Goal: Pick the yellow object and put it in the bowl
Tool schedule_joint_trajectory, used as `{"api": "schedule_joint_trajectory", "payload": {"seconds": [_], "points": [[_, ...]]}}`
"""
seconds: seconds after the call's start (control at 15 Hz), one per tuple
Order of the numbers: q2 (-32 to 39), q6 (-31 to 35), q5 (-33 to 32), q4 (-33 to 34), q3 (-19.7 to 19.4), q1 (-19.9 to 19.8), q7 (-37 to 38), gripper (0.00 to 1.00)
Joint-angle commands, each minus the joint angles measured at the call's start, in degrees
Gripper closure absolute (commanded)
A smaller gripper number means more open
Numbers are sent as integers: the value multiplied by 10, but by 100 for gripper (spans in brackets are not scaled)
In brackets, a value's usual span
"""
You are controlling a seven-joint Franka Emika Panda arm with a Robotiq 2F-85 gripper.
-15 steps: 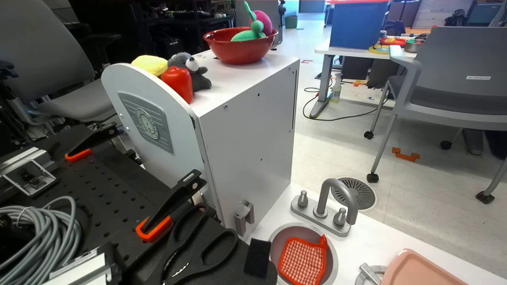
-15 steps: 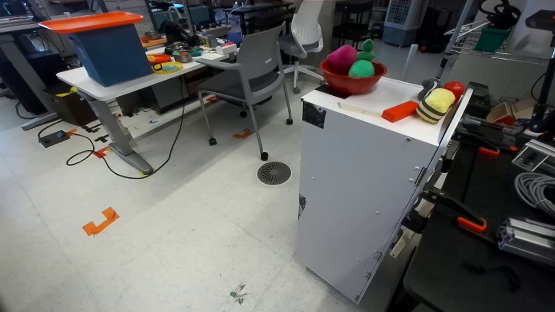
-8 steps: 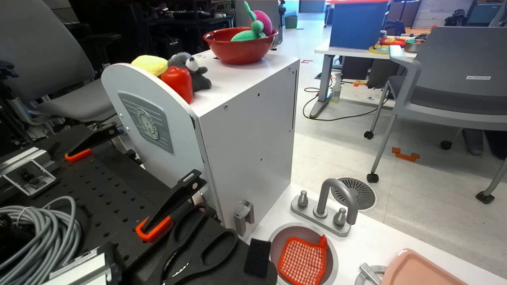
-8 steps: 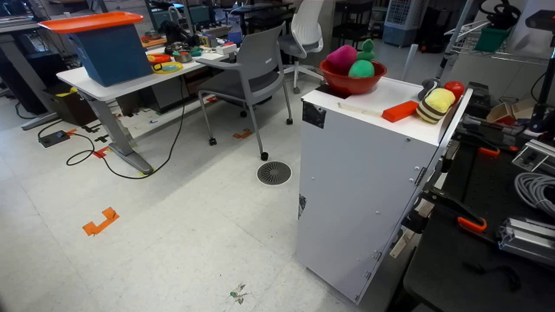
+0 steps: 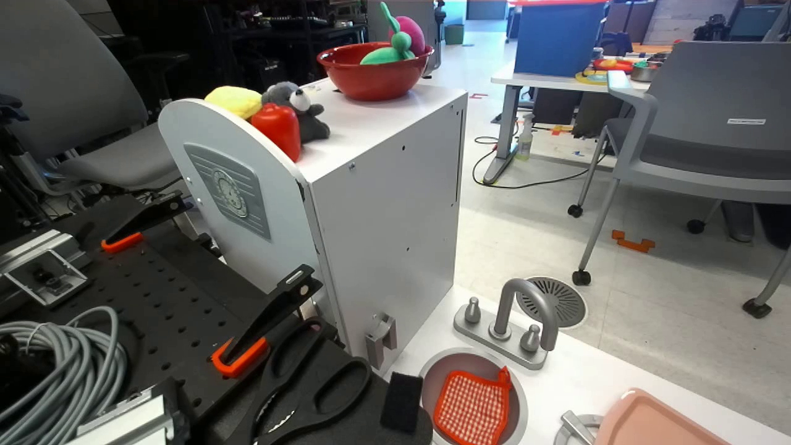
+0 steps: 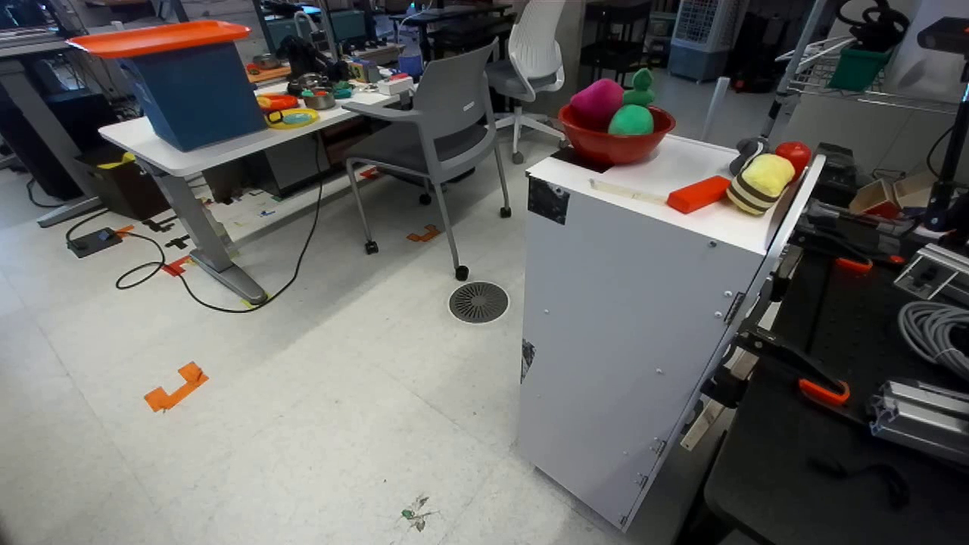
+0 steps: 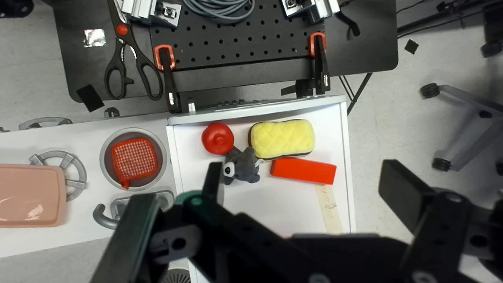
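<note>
- Progress-wise I'd call it step one: the yellow rounded-rectangular soft-looking block (image 7: 282, 137) isn't in the glossy red round bowl (image 6: 606, 150), it's lying on the white cabinet top (image 7: 271, 200), right by the arched white backboard (image 5: 284, 213).
- Bowl sits on the same top but well apart from it, with a magenta rounded lump (image 6: 596, 103) and a green lumpy thing (image 6: 630, 120) inside.
- The black two-finger gripper (image 7: 305, 182) only shows in the wrist view: fingers (image 7: 406, 192) spread wide, not holding anything I can see.
- So the whole job looks left to do: reach, grab, lift, carry over, let go.
- Looks-wise: quilted yellow face, dark-brown-and-cream stripes along a side, kinda like a plush cake slice. Probably squishy, but that's just my guess.
- Neighbors are tight: a red rectangular block (image 7: 303, 170) and a grey plush toy (image 7: 244, 166) are just beside it; can't tell if they actually touch, so I'd watch for bumping those.
</note>
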Motion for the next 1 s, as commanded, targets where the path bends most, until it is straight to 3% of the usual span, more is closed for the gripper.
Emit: {"api": "schedule_joint_trajectory", "payload": {"seconds": [0.0, 0.73, 0.93], "points": [[4, -4, 3, 5, 11, -13, -6, 0], [107, -64, -17, 110, 37, -4, 14, 0], [132, -82, -71, 123, 67, 4, 82, 0]]}}
